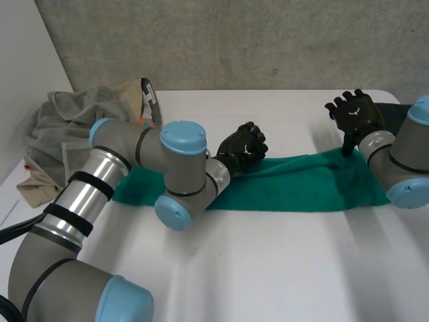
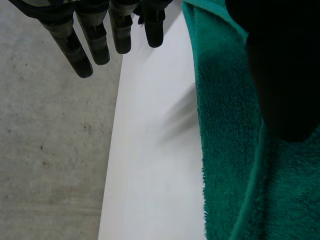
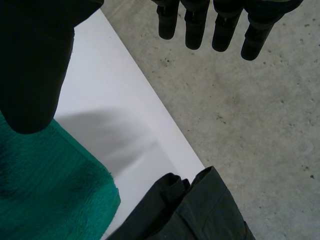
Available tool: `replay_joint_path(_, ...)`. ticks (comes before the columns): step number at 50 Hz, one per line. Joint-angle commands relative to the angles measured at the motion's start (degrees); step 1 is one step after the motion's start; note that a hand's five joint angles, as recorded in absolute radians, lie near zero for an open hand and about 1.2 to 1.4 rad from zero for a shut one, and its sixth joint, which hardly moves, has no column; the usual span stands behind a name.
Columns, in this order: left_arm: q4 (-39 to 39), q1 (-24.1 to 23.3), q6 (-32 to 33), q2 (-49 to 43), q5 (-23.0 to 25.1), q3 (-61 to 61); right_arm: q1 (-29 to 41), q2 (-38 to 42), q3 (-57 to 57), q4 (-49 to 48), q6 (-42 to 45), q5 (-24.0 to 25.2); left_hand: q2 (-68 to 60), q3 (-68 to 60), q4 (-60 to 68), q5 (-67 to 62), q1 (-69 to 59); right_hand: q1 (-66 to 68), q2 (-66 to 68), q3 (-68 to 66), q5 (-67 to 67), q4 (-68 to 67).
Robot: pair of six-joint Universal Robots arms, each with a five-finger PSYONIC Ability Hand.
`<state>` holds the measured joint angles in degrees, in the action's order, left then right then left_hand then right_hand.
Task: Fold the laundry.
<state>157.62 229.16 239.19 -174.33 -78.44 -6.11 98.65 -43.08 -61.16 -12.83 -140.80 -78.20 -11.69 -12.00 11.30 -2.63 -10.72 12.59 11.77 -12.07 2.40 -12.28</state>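
Head view: a green towel [image 1: 301,184], folded into a long strip, lies across the white table [image 1: 268,268]. The left hand [image 1: 241,149] sits over the towel's far edge, near the middle of the strip. The right hand [image 1: 355,114] hovers at the towel's right end with its fingers spread and its thumb pointing down toward the far corner. A heap of grey laundry [image 1: 57,127] lies right beside the towel, beyond its left end.

Left wrist view: the left hand's fingers [image 2: 100,35] are straight and loose and grasp nothing. They reach past the towel's long edge, over bare table and the concrete floor [image 2: 50,150]. The thumb hangs over the towel's pile; whether it touches cannot be told.

Right wrist view: the right hand's fingers [image 3: 200,25] are also straight and hold nothing, stretched out beyond the towel's corner. The thumb hangs over the towel. A dark garment [image 3: 195,210] lies just beside that corner.
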Motion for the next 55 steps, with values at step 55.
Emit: replay_joint_path(55,25.0,14.6,-41.6,44.5,-1.8,54.2,18.6,25.1,37.9,20.1,-29.9,0.2,1.7,2.0,-1.3,2.6,0.7,-2.6,-1.8,2.1,-2.4,2.3)
